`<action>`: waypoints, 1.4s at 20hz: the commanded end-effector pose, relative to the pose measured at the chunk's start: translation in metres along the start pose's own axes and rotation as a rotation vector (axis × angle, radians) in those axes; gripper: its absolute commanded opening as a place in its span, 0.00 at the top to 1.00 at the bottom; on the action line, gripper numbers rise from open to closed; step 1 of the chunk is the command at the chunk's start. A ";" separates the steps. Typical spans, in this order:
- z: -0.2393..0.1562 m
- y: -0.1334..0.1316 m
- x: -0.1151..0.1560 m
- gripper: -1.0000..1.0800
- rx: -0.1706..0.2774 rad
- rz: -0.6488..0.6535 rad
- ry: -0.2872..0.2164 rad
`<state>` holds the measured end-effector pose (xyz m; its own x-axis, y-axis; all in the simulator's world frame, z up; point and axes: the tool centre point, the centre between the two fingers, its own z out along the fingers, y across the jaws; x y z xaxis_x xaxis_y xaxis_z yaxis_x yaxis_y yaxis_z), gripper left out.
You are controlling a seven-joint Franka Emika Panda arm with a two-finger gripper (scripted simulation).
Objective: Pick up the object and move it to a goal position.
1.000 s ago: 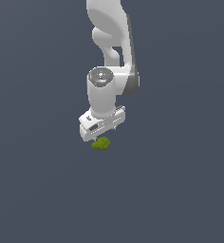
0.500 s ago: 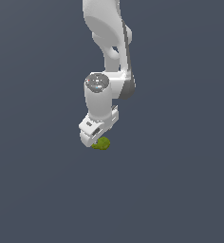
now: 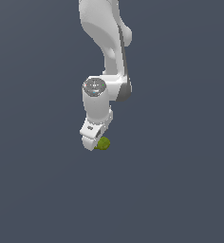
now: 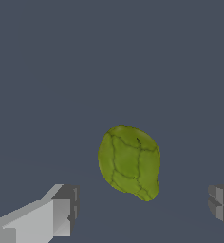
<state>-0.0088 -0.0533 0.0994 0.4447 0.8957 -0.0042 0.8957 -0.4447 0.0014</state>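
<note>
Here the white arm [image 3: 104,52] hangs down from the top of the exterior view, its gripper [image 3: 96,138] low over the flat dark grey-blue ground [image 3: 180,190]; the olive-green object [image 3: 103,143] shows just at the gripper's lower edge, on the exterior view's right side of it, partly hidden by the white body; whether they touch cannot be told there. In the wrist view the object [image 4: 129,163], lumpy and cracked with dark lines, lies between the two fingers [image 4: 61,209]; the fingers stand wide apart, with clear ground between each one and the object.
</note>
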 end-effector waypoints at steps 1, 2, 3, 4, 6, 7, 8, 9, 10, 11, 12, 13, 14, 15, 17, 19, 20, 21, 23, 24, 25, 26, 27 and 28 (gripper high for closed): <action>0.003 0.000 -0.001 0.04 0.000 -0.046 0.001; 0.004 0.000 -0.002 0.04 0.000 -0.061 0.002; 0.005 0.000 -0.002 0.04 0.001 -0.074 0.002; 0.006 0.000 -0.003 0.04 0.001 -0.085 0.003; 0.007 0.000 -0.004 0.04 0.001 -0.104 0.003; 0.007 0.000 -0.004 0.04 0.001 -0.112 0.004; 0.008 0.000 -0.004 0.04 0.001 -0.118 0.004; 0.008 0.000 -0.004 0.04 0.001 -0.123 0.004; 0.008 0.000 -0.004 0.04 0.001 -0.126 0.004; 0.008 0.000 -0.004 0.04 0.001 -0.128 0.004; 0.008 0.000 -0.004 0.04 0.001 -0.129 0.004; 0.008 0.000 -0.004 0.04 0.001 -0.124 0.004; 0.009 0.000 -0.004 0.04 0.001 -0.124 0.004; 0.010 0.000 -0.005 0.04 0.001 -0.124 0.004; 0.014 0.000 -0.005 0.04 0.001 -0.125 0.004; 0.022 0.000 -0.004 0.04 0.001 -0.126 0.004; 0.027 -0.001 -0.004 0.04 0.001 -0.127 0.004; 0.032 -0.001 -0.004 0.04 0.001 -0.127 0.004; 0.043 -0.001 -0.004 0.04 0.001 -0.129 0.004; 0.048 -0.001 -0.004 0.04 0.001 -0.129 0.004; 0.051 -0.001 -0.005 0.04 0.001 -0.129 0.004; 0.054 -0.001 -0.004 0.04 0.001 -0.129 0.004; 0.056 -0.001 -0.004 0.04 0.001 -0.129 0.004; 0.058 -0.001 -0.004 0.04 0.001 -0.129 0.004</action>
<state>-0.0120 -0.0570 0.0450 0.3255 0.9455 -0.0003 0.9455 -0.3255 -0.0017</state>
